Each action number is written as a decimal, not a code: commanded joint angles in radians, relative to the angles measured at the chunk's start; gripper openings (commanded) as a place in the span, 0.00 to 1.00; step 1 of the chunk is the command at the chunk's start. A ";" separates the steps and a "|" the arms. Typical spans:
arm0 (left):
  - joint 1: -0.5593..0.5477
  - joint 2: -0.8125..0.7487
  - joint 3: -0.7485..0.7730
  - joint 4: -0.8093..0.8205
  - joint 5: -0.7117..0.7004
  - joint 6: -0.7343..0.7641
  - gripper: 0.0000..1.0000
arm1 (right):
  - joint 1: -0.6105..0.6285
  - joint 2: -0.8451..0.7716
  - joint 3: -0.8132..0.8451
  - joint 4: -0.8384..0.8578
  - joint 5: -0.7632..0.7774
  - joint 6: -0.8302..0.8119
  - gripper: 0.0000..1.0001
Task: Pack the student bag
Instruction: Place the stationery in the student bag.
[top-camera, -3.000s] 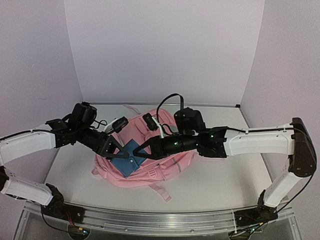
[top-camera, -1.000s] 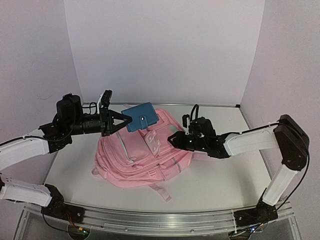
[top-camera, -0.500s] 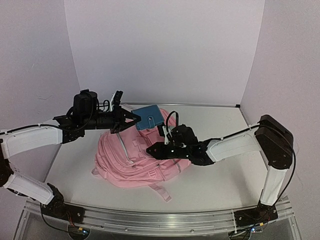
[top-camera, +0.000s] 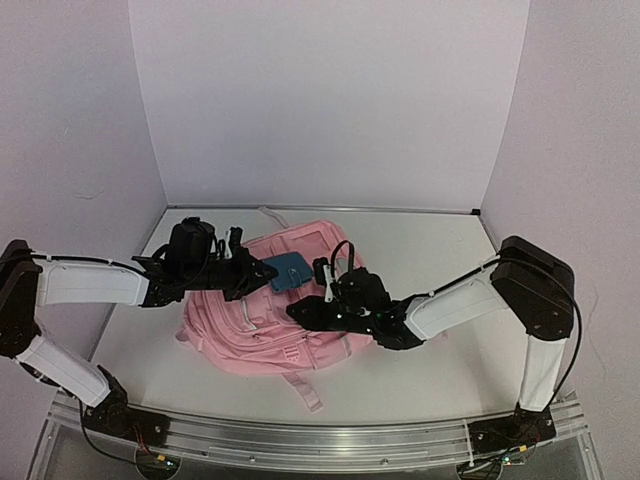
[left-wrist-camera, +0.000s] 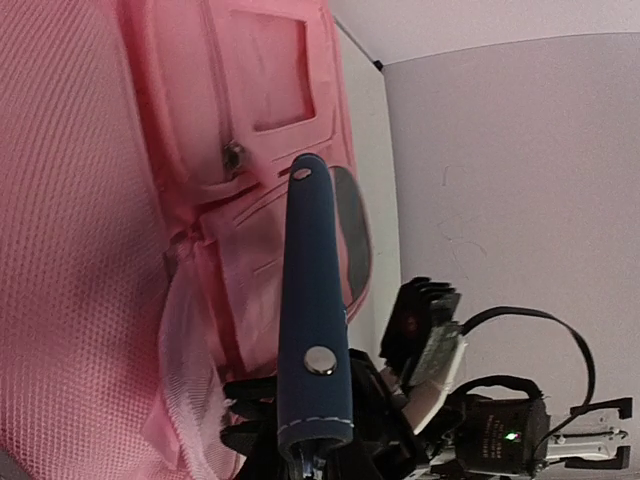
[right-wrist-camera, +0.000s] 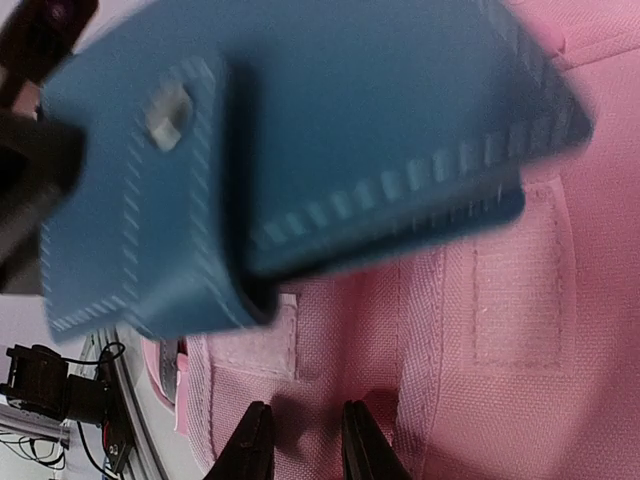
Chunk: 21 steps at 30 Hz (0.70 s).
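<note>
The student bag (top-camera: 250, 340) lies flat on the white bench (top-camera: 450, 350), left of the middle, front pockets up and a strap trailing toward the near edge; the right end effector (top-camera: 298, 310) reaches in low from the right and sits on the bag's front panel, its two fingertips (right-wrist-camera: 255, 445) only a little apart, with shaded pink fabric showing between them; whether they pinch that fabric I cannot tell; just beyond it, the left end effector (top-camera: 252, 272) comes in from the left, clamped on one end of a blue case (top-camera: 288, 270) with a snap-button flap; the case hangs just over the bag's upper pockets, close above the right fingertips; past the bag rise pale walls (top-camera: 330, 100).
</note>
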 joint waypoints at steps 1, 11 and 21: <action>-0.027 -0.013 -0.042 -0.032 -0.029 -0.031 0.00 | 0.007 -0.044 -0.038 -0.008 0.061 0.007 0.25; -0.028 -0.133 -0.102 -0.247 -0.138 0.031 0.00 | 0.017 -0.187 -0.063 -0.171 0.201 -0.090 0.37; -0.028 -0.152 -0.092 -0.313 -0.139 0.068 0.00 | 0.029 -0.181 0.109 -0.495 0.378 -0.269 0.47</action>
